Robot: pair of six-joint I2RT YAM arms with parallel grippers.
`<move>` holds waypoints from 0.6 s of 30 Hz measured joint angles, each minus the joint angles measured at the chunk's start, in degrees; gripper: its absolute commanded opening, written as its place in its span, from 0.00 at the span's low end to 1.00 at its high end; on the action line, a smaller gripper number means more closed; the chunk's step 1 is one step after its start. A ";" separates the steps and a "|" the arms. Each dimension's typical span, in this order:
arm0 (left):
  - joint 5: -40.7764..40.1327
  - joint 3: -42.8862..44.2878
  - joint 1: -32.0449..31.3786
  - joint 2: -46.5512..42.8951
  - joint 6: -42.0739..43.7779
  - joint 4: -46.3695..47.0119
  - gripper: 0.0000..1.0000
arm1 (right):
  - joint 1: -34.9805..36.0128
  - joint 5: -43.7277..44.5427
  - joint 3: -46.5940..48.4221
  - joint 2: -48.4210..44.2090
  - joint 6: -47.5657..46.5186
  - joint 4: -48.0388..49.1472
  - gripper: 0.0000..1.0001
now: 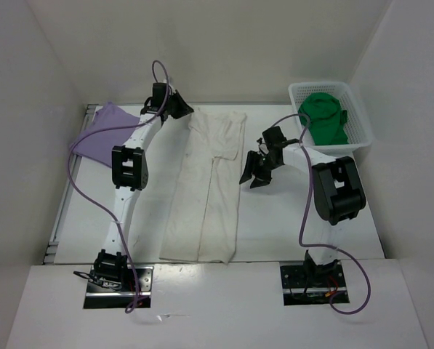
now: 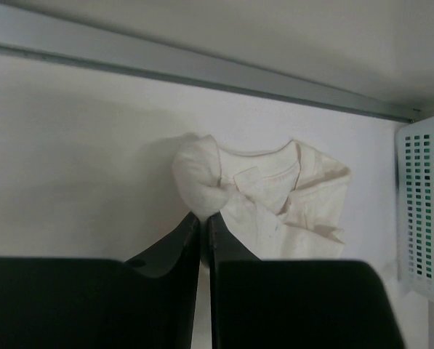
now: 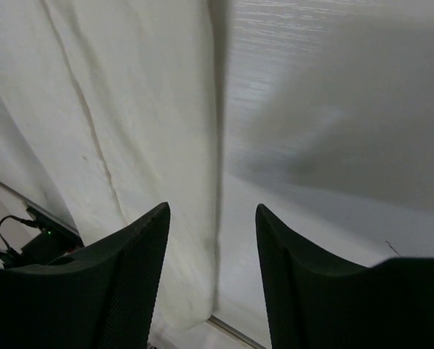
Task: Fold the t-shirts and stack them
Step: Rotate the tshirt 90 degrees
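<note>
The cream t-shirt (image 1: pixel 206 189) lies in a long strip down the middle of the table, its collar end far from the arms. My left gripper (image 1: pixel 185 109) is at the shirt's far left corner. In the left wrist view its jaws (image 2: pixel 203 215) are shut on a bunched bit of the cream cloth (image 2: pixel 267 196) beside the collar. My right gripper (image 1: pixel 251 177) hangs open next to the shirt's right edge. In the right wrist view the cream shirt's edge (image 3: pixel 129 123) runs between the spread fingers (image 3: pixel 213 214), which hold nothing. The purple t-shirt (image 1: pixel 104 134) lies at the back left. The green t-shirt (image 1: pixel 324 120) sits in the basket.
A white mesh basket (image 1: pixel 358 134) stands at the back right, and its wall (image 2: pixel 424 211) shows at the right of the left wrist view. White walls enclose the table on three sides. A metal rail (image 2: pixel 202 69) runs along the table's far edge.
</note>
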 measured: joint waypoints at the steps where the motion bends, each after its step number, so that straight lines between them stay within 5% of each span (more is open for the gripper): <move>1: -0.20 0.37 0.13 0.13 -0.02 0.31 0.14 | 0.04 0.13 -0.07 0.24 -0.02 -0.07 0.59; 9: -2.99 4.79 0.81 1.75 1.38 4.24 0.18 | 2.01 -2.21 -5.66 0.13 1.11 -0.68 0.70; 15: -3.72 6.10 0.98 2.62 1.70 5.31 0.18 | 12.31 -5.99 -10.49 -2.01 5.57 0.74 0.71; 18: -4.07 5.97 1.14 2.71 2.67 5.14 0.18 | 14.88 -7.67 -13.46 -2.89 7.78 2.14 0.46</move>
